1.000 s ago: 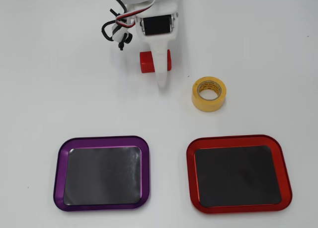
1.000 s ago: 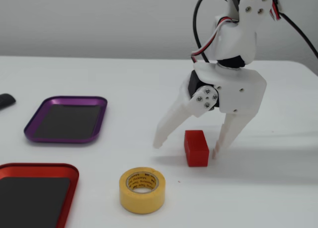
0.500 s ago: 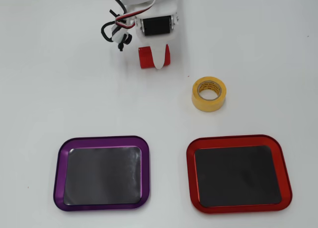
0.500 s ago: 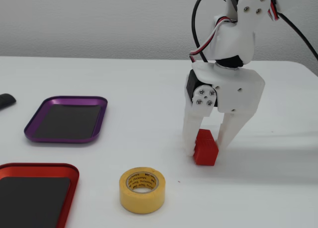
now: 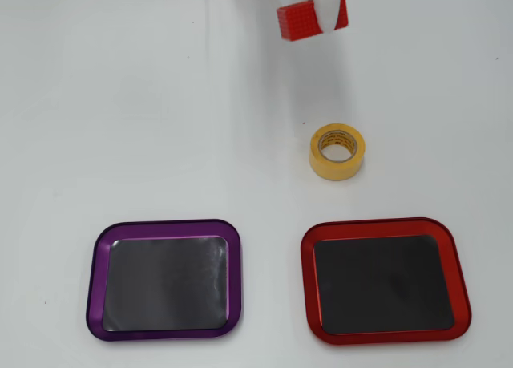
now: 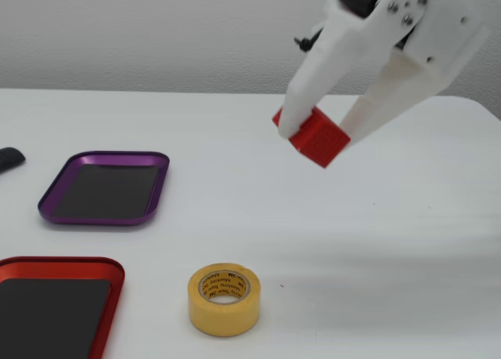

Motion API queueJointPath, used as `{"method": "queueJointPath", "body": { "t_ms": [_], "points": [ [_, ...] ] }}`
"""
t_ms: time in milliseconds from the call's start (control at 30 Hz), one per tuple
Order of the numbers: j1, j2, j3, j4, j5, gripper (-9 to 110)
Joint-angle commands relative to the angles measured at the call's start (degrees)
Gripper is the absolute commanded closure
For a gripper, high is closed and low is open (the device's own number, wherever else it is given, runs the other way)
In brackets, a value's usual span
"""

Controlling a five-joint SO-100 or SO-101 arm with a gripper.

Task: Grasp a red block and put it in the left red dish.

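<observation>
- The glossy red-rimmed, black-bottomed dish (image 6: 47,296) lies empty at the fixed view's lower left; a purple-rimmed tray (image 6: 106,188) sits behind it
- The yellow tape roll (image 6: 224,299) stands between dish and block
- The white claw (image 6: 319,134) grips the small ribbed red block (image 6: 318,137) in the air above the table; carrying is in hand; next, a swing over the roll to the dish

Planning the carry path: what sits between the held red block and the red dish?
In the overhead view, the yellow tape roll stands between the red block and the red dish, slightly off the straight line. Otherwise bare table.
</observation>
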State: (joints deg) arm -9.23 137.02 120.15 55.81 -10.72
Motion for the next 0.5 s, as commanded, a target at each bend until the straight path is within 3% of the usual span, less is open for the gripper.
{"method": "queueJointPath", "body": {
  "t_ms": [0, 233, 467],
  "points": [
    [-3.78, 8.70, 2.99, -6.59, -0.18, 102],
    [-6.50, 6.86, 15.56, -32.34, -0.62, 102],
    [-6.15, -16.00, 11.34, -50.54, -0.70, 102]
  ]
}}
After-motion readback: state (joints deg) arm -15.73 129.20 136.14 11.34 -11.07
